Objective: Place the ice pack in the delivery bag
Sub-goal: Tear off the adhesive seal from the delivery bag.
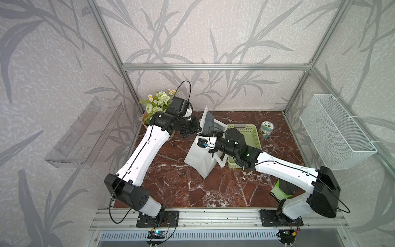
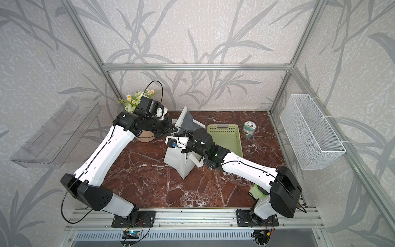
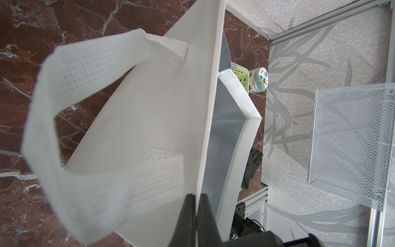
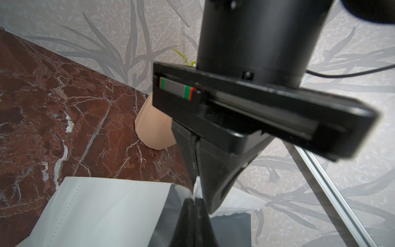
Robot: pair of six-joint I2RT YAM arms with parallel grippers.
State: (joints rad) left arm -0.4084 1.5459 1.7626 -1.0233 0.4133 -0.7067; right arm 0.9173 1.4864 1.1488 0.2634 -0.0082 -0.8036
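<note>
A red-brown marbled table point(image 1: 171, 188) stands inside a metal frame, with grey leaf-patterned walls all round. The ice pack shows in no view. No camera looks down to the bottom of the bag, so I cannot tell whether it lies inside. The delivery bag point(image 1: 201, 156) stands upright near the middle of the table with its mouth upward. Its silver lining point(image 3: 224, 132) is showing, and one loop handle point(image 3: 38, 128) hangs down the outside of a wall.

The left gripper point(image 3: 196, 195) is closed tight on the top edge of the wall that carries that handle. The right gripper point(image 4: 194, 200) is closed too. In its wrist view the rim seems to run between its fingers, white cloth on one side and grey lining on the other, so it looks pinched on the rim just beside the left one.

The mouth is a long narrow slit, its long axis running along the wall the left gripper holds. As I judge it, the mouth widens only if one pinch pulls away across that axis, and neither arm is free to fetch a pack.

A green basket point(image 2: 222, 126) sits just beside the bag under the right arm, and no pack shows in its uncovered part. A small jar point(image 1: 266, 128) stands beyond it, and flowers point(image 1: 159, 100) in brown wrap stand behind the left arm. A wire basket point(image 1: 335, 128) hangs on the right wall and a clear shelf point(image 1: 85, 132) on the left
</note>
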